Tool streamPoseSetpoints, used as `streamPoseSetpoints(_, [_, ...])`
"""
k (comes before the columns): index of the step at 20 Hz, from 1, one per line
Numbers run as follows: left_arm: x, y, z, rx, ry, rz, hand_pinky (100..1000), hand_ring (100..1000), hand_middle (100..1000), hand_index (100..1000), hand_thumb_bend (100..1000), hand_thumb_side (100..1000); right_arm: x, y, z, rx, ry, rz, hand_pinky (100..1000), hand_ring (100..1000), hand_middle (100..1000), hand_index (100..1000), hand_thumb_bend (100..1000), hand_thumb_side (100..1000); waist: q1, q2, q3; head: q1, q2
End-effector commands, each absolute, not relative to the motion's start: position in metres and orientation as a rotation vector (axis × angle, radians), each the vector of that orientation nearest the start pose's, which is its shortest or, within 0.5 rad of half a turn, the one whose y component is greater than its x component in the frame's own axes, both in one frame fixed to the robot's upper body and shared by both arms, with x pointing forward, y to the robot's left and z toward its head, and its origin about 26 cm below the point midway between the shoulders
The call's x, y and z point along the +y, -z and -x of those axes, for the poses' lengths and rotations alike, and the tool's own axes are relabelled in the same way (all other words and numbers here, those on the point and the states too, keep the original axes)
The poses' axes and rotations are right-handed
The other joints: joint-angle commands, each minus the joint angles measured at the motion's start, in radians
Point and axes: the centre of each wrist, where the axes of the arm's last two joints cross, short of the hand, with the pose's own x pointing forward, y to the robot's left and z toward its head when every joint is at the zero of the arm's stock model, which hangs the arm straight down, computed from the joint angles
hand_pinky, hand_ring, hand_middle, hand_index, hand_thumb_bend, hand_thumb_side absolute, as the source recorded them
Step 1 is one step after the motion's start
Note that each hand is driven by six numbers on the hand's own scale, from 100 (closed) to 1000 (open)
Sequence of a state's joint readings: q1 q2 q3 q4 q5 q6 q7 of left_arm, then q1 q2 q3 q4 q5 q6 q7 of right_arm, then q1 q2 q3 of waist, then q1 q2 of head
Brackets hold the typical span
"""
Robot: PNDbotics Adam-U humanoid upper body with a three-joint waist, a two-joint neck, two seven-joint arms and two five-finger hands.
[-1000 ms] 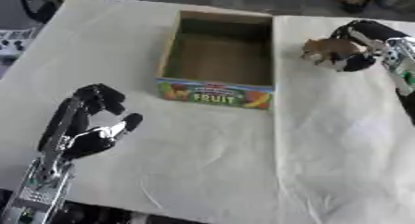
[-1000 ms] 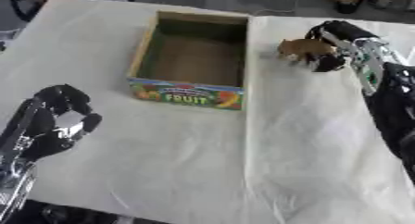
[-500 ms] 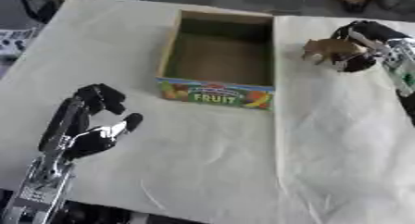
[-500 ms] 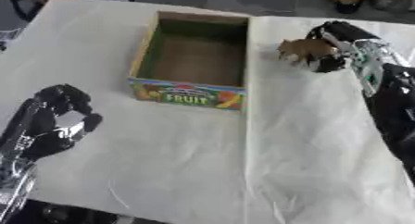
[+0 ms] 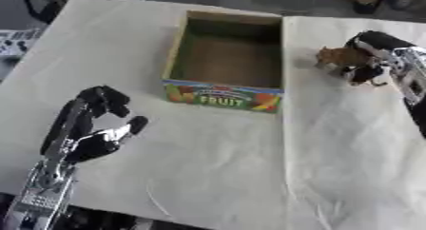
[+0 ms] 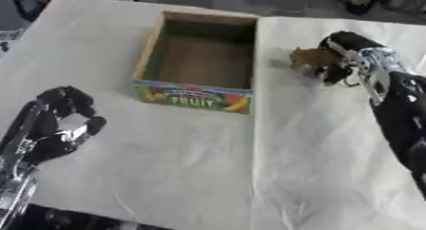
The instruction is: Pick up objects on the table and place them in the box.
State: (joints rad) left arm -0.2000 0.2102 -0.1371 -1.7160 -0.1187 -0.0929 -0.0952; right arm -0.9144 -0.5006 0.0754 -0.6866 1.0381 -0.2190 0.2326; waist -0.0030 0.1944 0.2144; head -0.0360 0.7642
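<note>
The box (image 5: 226,65), an open cardboard tray with a fruit label on its near wall, stands on the white-covered table (image 5: 208,167), and its inside looks bare, so by my reading nothing has been delivered yet. The only loose item in view is a small brown object (image 5: 337,56) (its shape suggests a toy animal, though it cannot be made out for certain), just to the right of the box and level with its far half. The right hand (image 5: 370,58) is at that object, fingers curled around its right side and seemingly gripping it; whether it is lifted off the table cannot be told. The left hand (image 5: 91,124) is held idle above the table well to the near left of the box, fingers loosely bent and holding nothing. What remains is the carry leftward over the box's right wall and the release inside.
</note>
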Motion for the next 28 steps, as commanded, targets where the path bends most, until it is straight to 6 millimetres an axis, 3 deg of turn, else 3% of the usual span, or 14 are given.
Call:
streamPoseSetpoints(1, [0.23,-0.093,-0.316,-1.98,0.528,-0.048,555,525,529,598,662,362,-0.356,-0.163,-0.477,-1.239,-1.383,1.056,686,598,317,462,119,100,0.0,-0.018,-0.002,0.006,0.006])
streamPoseSetpoints(13, [0.232,-0.091,-0.316,-1.975,0.524,-0.054,555,524,529,598,663,360,-0.344,-0.201,-0.474,-1.402,-1.373,1.132,674,570,293,439,100,100,-0.009,-0.028,-0.015,0.02,0.006])
streamPoseSetpoints(21, [0.232,-0.09,-0.316,-1.973,0.523,-0.053,555,524,529,598,662,360,-0.314,-0.227,-0.475,-1.497,-1.445,1.172,682,578,306,442,100,100,-0.011,-0.033,-0.015,0.019,0.006])
streamPoseSetpoints(28, [0.231,-0.09,-0.316,-1.971,0.525,-0.047,556,524,529,597,663,360,-0.275,-0.256,-0.475,-1.606,-1.567,1.199,690,587,315,446,100,100,-0.014,-0.037,-0.009,0.016,0.006])
